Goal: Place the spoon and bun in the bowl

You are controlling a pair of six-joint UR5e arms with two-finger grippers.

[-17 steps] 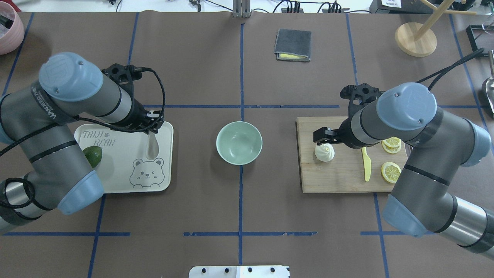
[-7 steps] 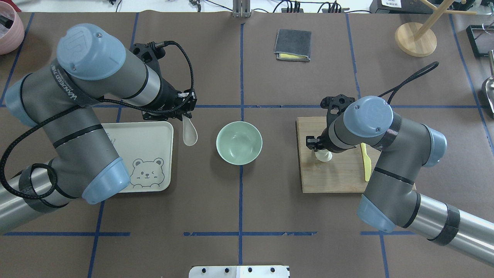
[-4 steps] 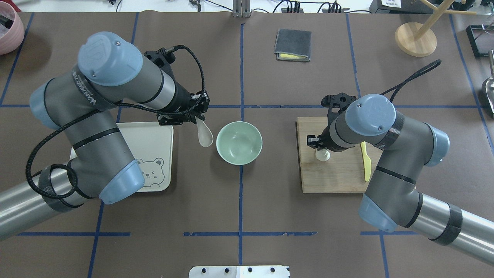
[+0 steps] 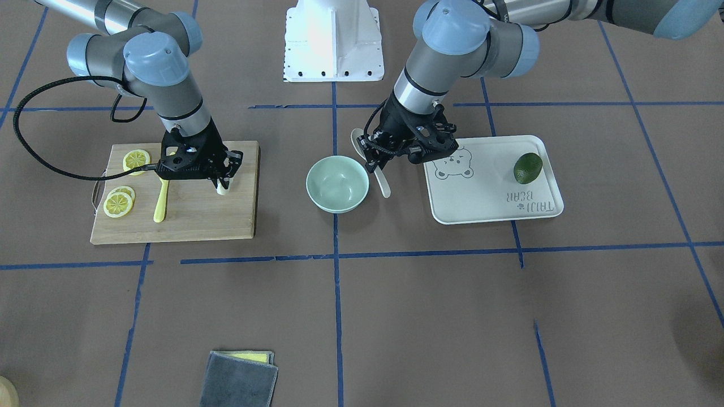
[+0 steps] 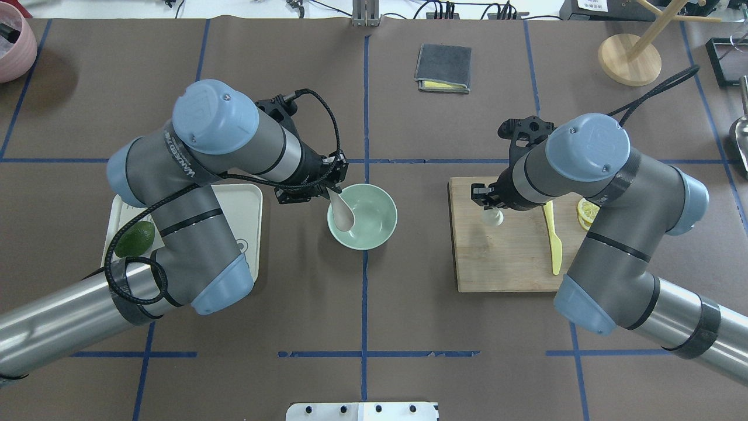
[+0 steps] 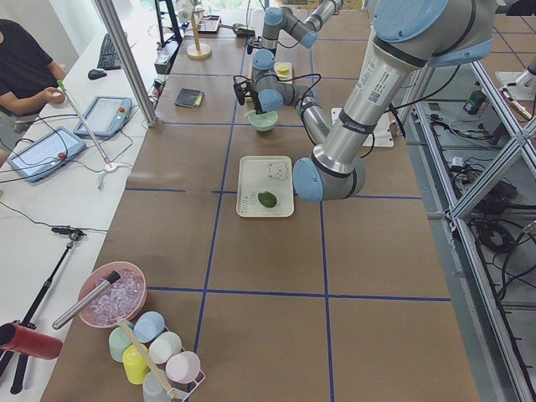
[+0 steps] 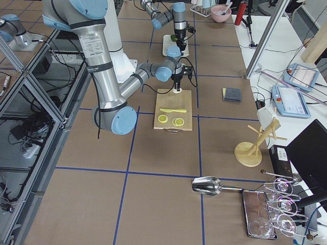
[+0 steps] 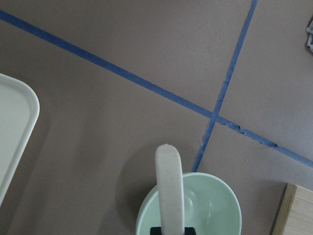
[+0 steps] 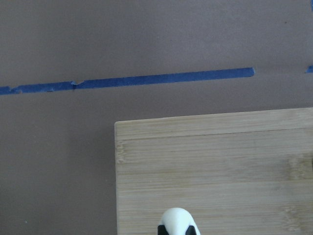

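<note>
Wide gap from bowl (image 5: 390,225) to cutting board (image 5: 502,263). Over bowl's left rim, left gripper (image 5: 328,188) leaning, clamping spoon (image 5: 342,214). Right of bowl, right gripper (image 5: 491,203) straight down, pinching bun (image 5: 492,218).

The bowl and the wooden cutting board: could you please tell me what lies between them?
Nothing. In the overhead view, the stretch between the bowl and the cutting board is bare brown table covering.
</note>
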